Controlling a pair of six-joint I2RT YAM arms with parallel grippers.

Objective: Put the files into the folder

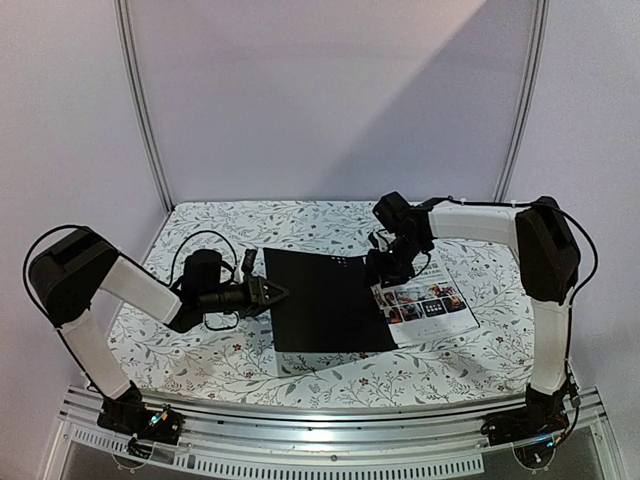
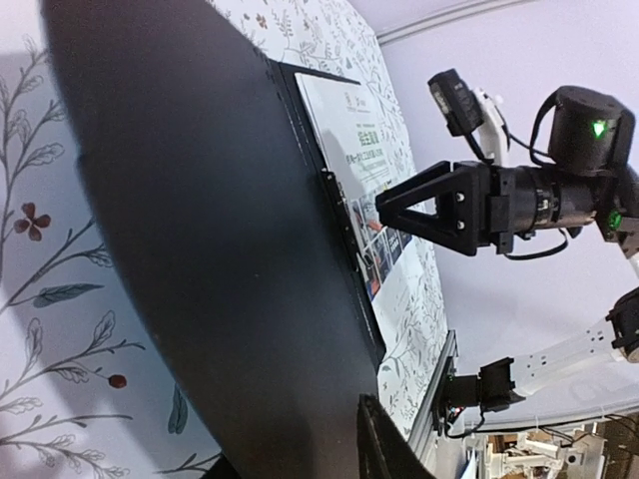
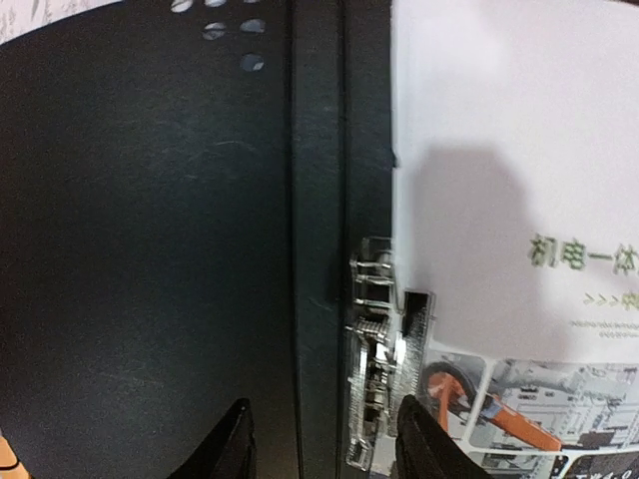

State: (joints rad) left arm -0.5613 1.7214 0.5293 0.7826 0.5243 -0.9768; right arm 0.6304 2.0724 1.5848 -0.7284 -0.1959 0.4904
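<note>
The folder lies open on the table, black inside up. The files, white sheets with a colourful photo brochure page on top, lie on its right half under a metal clip beside the spine. My right gripper hovers open over that clip, one finger on each side and nothing held. My left gripper is at the left edge of the folder's left cover. In the left wrist view the cover fills much of the frame. Only one finger shows past it, and the grip itself is hidden.
The table has a white floral cloth. A metal rail runs along the near edge, with both arm bases on it. Grey booth walls stand close behind and at both sides.
</note>
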